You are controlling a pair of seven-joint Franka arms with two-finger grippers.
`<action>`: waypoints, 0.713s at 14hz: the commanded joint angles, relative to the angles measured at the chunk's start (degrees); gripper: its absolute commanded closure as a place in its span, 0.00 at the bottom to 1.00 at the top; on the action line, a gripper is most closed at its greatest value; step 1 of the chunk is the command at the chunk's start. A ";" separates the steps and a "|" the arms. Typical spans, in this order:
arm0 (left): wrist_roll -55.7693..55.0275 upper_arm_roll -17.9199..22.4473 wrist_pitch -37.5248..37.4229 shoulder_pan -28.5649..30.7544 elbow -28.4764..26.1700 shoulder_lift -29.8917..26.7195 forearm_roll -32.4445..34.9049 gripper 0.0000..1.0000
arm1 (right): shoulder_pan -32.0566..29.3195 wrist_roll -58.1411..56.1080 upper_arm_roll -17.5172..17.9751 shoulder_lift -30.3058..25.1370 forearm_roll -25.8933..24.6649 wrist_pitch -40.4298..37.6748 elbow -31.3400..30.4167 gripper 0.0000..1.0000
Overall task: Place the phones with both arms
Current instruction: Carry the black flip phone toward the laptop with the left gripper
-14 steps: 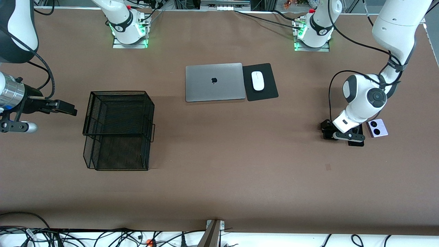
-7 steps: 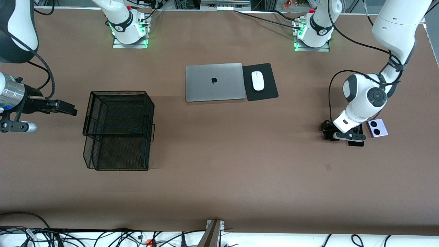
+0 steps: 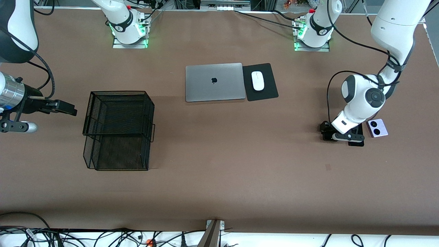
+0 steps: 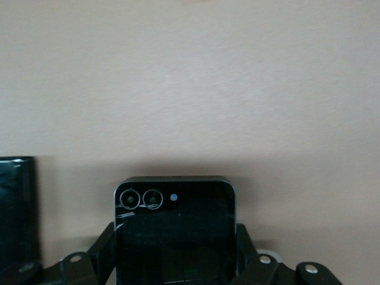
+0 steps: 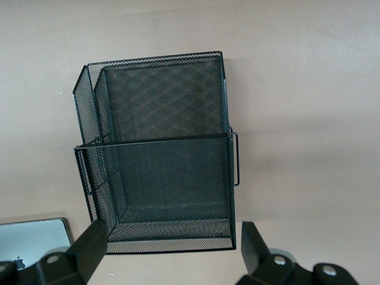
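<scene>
The left hand (image 3: 330,132) is down at the surface (image 3: 240,154) near the left arm's end, its fingers (image 4: 101,252) clamped on the two side edges of the folded phone (image 4: 175,231), a square black one with two camera rings near its top edge. In the left wrist view the phone sits upright between the fingers. Just beside the hand lies the bar phone (image 3: 356,139), partly hidden under the wrist, and next to that, toward the left arm's end, the lavender phone (image 3: 377,128) lies flat with its two black circles up. The right hand (image 3: 63,107) waits in the air beside the mesh basket (image 3: 118,130) at the right arm's end, fingers (image 5: 89,243) spread wide and holding nothing. A closed laptop (image 3: 214,81) and a mouse (image 3: 258,81) on its pad (image 3: 265,92) lie midway between the two hands, toward the bases.
</scene>
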 commanded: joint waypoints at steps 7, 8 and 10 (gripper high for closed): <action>-25.86 -0.11 -25.26 -17.00 22.25 3.31 1.02 1.00 | -0.09 0.32 0.11 -0.14 0.06 -0.70 0.72 0.00; -29.03 -0.11 -25.80 -19.20 24.63 4.72 1.02 1.00 | -0.09 0.41 0.11 -0.14 0.15 -0.61 0.72 0.00; -35.18 -0.11 -25.98 -23.68 28.94 8.23 1.02 1.00 | -0.09 0.41 0.11 -0.14 0.06 -0.61 0.72 0.00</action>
